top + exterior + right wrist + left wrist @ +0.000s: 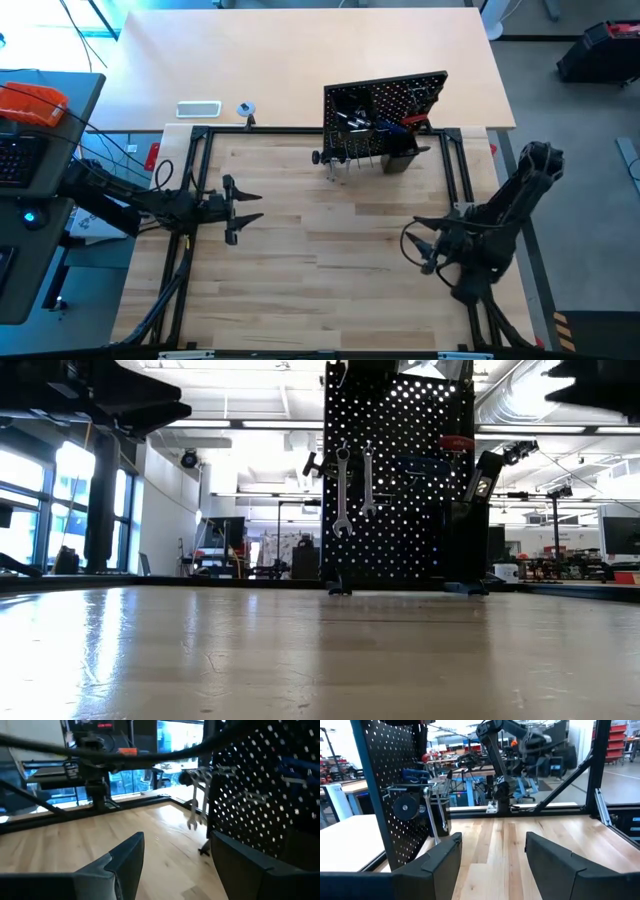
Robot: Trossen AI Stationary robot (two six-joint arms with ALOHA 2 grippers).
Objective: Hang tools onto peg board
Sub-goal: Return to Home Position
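The black peg board [385, 100] stands upright at the table's far side, right of the middle. Two silver wrenches [354, 488] hang from its hooks by their upper ends; a red-handled tool [456, 442], a blue-handled tool [415, 774] and a small black bin [400, 160] are also on it. The board also shows in the right wrist view [260, 795]. My left gripper [250, 207] is open and empty above the table's left part. My right gripper [412, 243] is open and empty above the table's right part.
A black frame [300, 131] runs round the wooden table top. Beyond it lie a white flat case [198, 109] and a small round object [246, 108]. Bare wood lies between the two grippers and in front of the board.
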